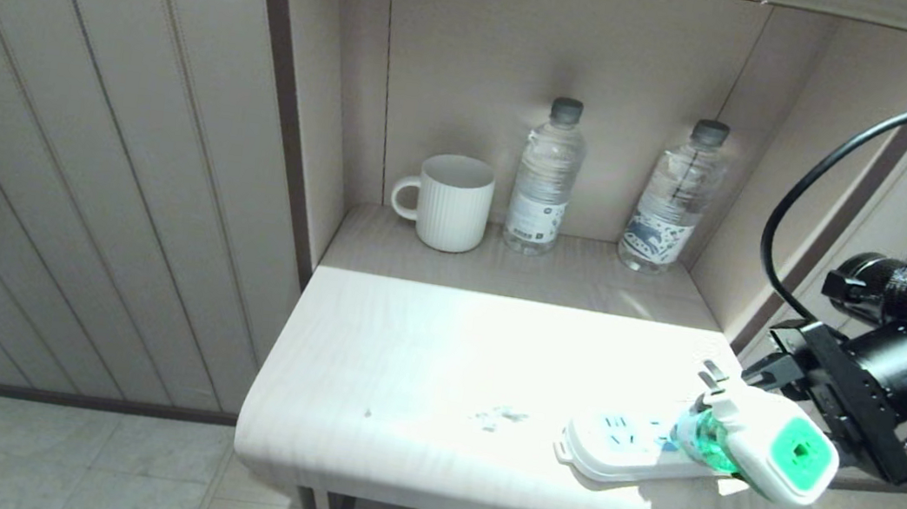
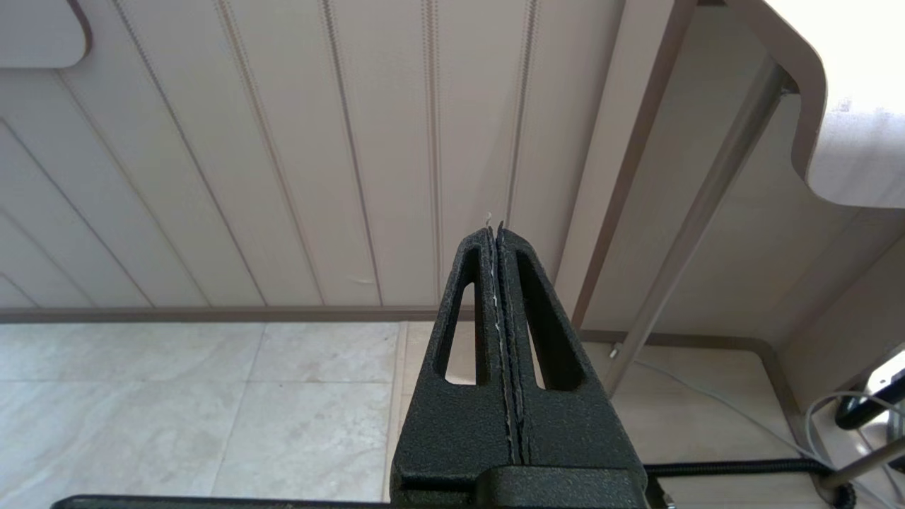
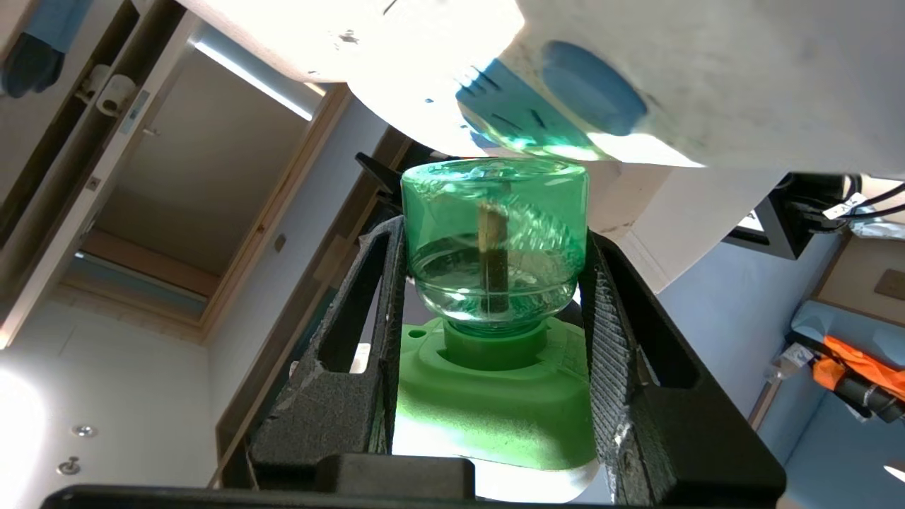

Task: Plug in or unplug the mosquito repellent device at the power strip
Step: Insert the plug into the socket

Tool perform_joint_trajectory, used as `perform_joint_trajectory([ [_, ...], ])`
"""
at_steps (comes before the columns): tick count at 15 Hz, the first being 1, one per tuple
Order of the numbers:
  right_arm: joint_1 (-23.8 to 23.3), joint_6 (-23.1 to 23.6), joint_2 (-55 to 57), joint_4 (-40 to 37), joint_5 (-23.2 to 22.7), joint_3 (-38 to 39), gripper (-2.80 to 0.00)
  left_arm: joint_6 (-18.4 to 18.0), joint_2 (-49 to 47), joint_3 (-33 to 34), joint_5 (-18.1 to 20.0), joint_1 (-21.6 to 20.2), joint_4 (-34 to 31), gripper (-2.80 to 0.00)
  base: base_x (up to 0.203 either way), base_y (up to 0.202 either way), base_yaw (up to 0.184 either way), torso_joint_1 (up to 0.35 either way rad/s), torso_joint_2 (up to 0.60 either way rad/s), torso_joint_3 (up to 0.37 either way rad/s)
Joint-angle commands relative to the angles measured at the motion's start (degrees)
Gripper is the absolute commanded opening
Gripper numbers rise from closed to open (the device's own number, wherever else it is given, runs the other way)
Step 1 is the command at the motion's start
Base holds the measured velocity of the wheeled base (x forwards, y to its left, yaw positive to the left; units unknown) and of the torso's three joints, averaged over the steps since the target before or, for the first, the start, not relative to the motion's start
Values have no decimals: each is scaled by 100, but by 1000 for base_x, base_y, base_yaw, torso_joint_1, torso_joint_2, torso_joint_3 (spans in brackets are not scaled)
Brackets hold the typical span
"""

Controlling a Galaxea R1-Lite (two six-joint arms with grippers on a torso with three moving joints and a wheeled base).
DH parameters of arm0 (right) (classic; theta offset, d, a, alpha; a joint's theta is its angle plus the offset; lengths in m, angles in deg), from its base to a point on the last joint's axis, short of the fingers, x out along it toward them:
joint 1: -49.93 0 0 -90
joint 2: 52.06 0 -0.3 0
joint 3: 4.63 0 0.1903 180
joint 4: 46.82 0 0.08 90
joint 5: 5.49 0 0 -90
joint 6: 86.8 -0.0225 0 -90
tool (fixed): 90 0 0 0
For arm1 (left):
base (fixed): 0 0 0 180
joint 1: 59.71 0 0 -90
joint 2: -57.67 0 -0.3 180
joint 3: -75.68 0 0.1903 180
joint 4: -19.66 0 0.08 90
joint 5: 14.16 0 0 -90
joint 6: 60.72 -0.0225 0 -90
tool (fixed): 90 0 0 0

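The mosquito repellent device (image 1: 779, 442), a white head with a green centre and a green bottle, hangs tilted over the right end of the power strip (image 1: 621, 443). Its metal prongs (image 1: 714, 375) point up and away from the strip, in no socket. My right gripper (image 3: 495, 233) is shut on the device, with the bottle (image 3: 495, 212) and the green base (image 3: 495, 403) between its fingers. The strip's white body and blue sockets (image 3: 523, 113) show just beyond the bottle. The strip lies flat at the table's front right corner. My left gripper (image 2: 495, 230) is parked low beside the table, shut and empty.
A white mug (image 1: 454, 202) and two clear water bottles (image 1: 545, 179) (image 1: 675, 200) stand at the back of the alcove. The pale table top (image 1: 423, 356) ends in a rounded front edge. Alcove walls close in on both sides. Cables lie on the floor under the table (image 2: 714, 410).
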Motion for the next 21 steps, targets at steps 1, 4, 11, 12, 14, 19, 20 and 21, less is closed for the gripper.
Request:
perform_joint_trajectory([
  [1,-3,-18,59,-269,-62,-69,-280,-2,2,-4,0,-6,-3,-280,0,0,0,0,0,0],
  [4,-3,-12,93,-269,-66,-99,-280,-2,-6,-4,0,-6,-3,-280,0,0,0,0,0,0],
  [11,-21,-9,235,-269,-75,-195,-280,-2,2,-4,0,3,-3,-280,0,0,0,0,0,0],
  [12,-21,-9,235,-269,-84,-222,-280,-2,2,-4,0,-6,-3,-280,0,0,0,0,0,0],
  [14,-30,-9,270,-269,-93,-254,-280,-2,2,-4,0,-2,-3,-280,0,0,0,0,0,0],
  [19,-38,-9,216,-269,-102,-292,-280,-2,2,4,0,-6,-3,-280,0,0,0,0,0,0],
  [20,-38,-9,169,-269,-112,-281,-280,-2,-1,0,0,-3,-3,-280,0,0,0,0,0,0],
  [21,-35,-9,103,-269,-162,-252,-280,-2,2,-4,0,1,-3,-280,0,0,0,0,0,0],
])
